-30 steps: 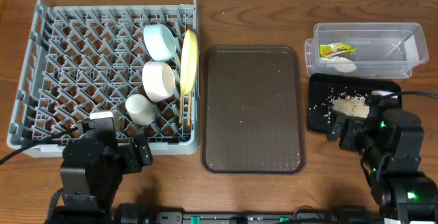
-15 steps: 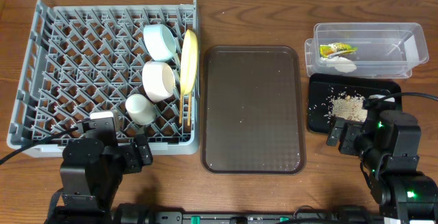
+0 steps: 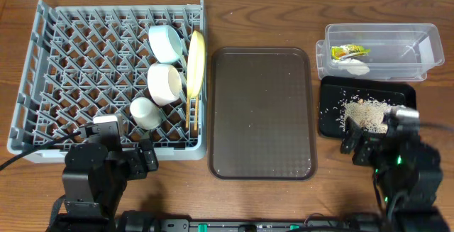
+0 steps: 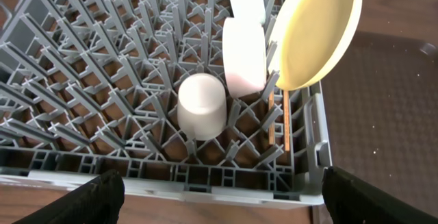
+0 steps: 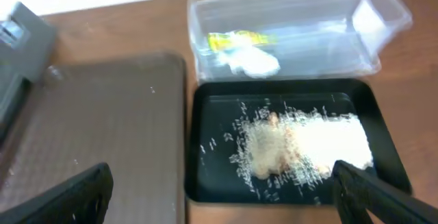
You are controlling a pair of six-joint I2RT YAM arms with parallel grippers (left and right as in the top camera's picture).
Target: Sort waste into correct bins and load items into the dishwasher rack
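The grey dishwasher rack (image 3: 78,62) holds the light-blue bowl (image 3: 164,42), the white bowl (image 3: 164,83), the small white cup (image 3: 146,113), the yellow plate (image 3: 196,63) on edge and the chopsticks (image 4: 287,125). The clear tub (image 3: 383,51) holds the green-and-yellow wrapper (image 3: 350,50) and the white tissue (image 3: 355,66). The black tray (image 3: 330,111) holds the rice scraps (image 3: 365,111). My left gripper (image 4: 219,200) is open and empty at the rack's front edge. My right gripper (image 5: 222,196) is open and empty at the black tray's front edge.
The brown serving tray (image 3: 261,111) lies between the rack and the bins, with a few specks on it. Both arm bases stand at the table's front edge, the left (image 3: 92,182) and the right (image 3: 408,182).
My right arm has barely moved and is still at the black tray's front edge. The left arm has not moved.
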